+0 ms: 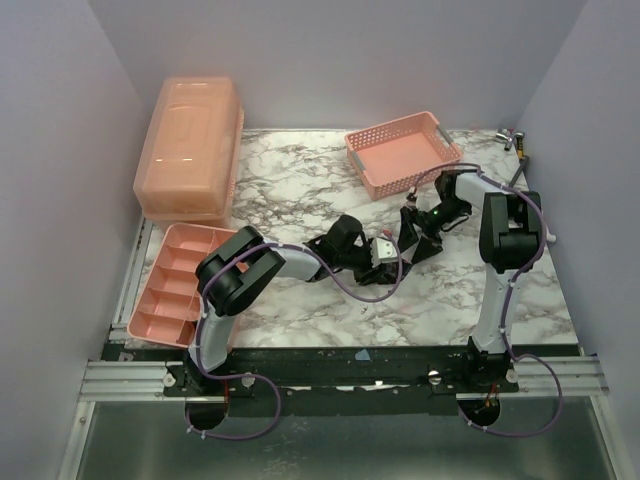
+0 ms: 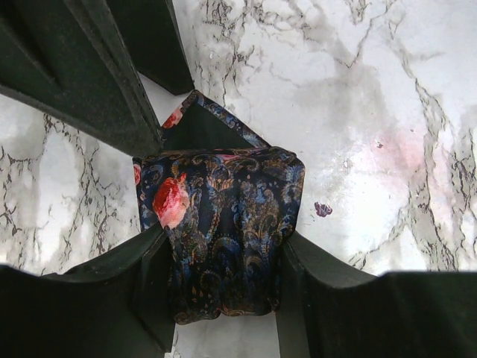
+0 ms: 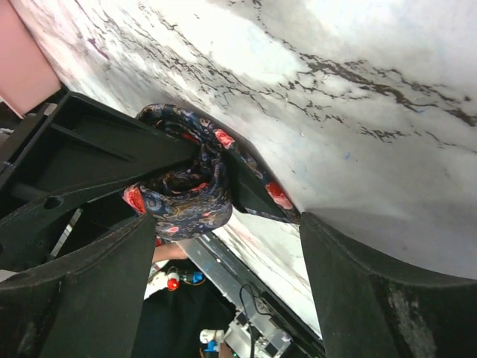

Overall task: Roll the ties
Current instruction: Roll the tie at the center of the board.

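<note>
One tie (image 2: 223,216) is a small dark navy coil with paisley swirls and red blotches, and a loose tail (image 2: 216,112) runs out from it onto the marble. My left gripper (image 2: 223,250) is shut on the coil, one finger pressed to each side. In the right wrist view the same coil (image 3: 186,198) sits just beyond my right gripper (image 3: 227,224), which stands open with nothing between its fingers. From above, the left gripper (image 1: 385,257) and right gripper (image 1: 415,238) meet tip to tip mid-table and hide the tie.
A pink perforated basket (image 1: 400,150) stands at the back, right of centre. A lidded pink box (image 1: 190,145) sits back left, with a divided pink tray (image 1: 178,285) in front of it. Small tools (image 1: 515,140) lie in the far right corner.
</note>
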